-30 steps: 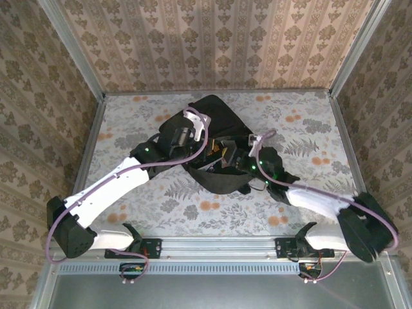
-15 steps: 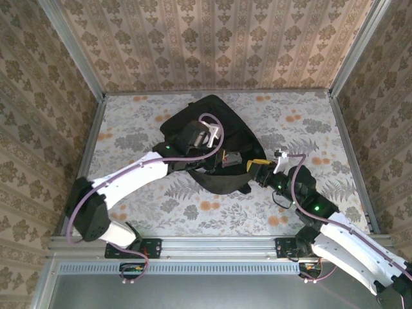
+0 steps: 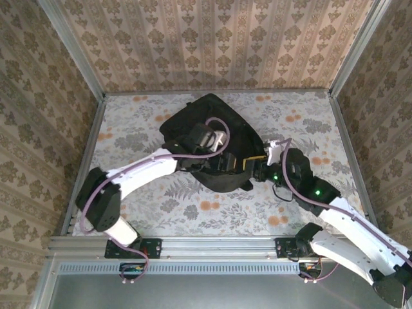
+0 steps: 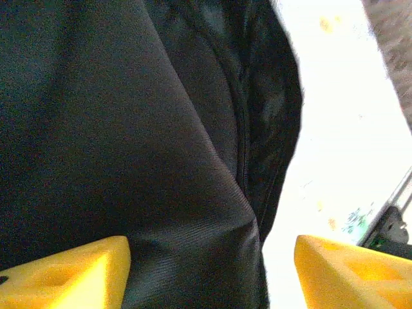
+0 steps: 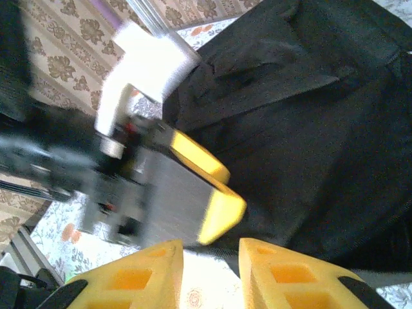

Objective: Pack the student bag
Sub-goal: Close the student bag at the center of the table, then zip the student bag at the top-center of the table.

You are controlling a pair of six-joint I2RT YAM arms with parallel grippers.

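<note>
**Both grippers at the bag, nothing held**

Nearest our side, we find the right gripper (image 3: 253,168) just beside the near right edge of the student bag (image 3: 209,116), a large soft black fabric backpack. Its yellow fingers (image 5: 290,277) stand close together with a narrow gap and grip nothing. The bag lies ahead of them, past the left gripper (image 3: 225,165).

That left gripper is over the bag's near half, its yellow fingers (image 4: 64,270) wide apart. Black fabric spans the space between them. We cannot tell whether they touch it.

The bag rests mid-table on the floral-patterned table surface (image 3: 129,193). Its long axis runs roughly near to far, with the rounded top toward the back wall.

We judge the left arm the nearer — already above the fabric — so any hold on the opening falls to it first. The right must advance toward the bag's middle.
</note>
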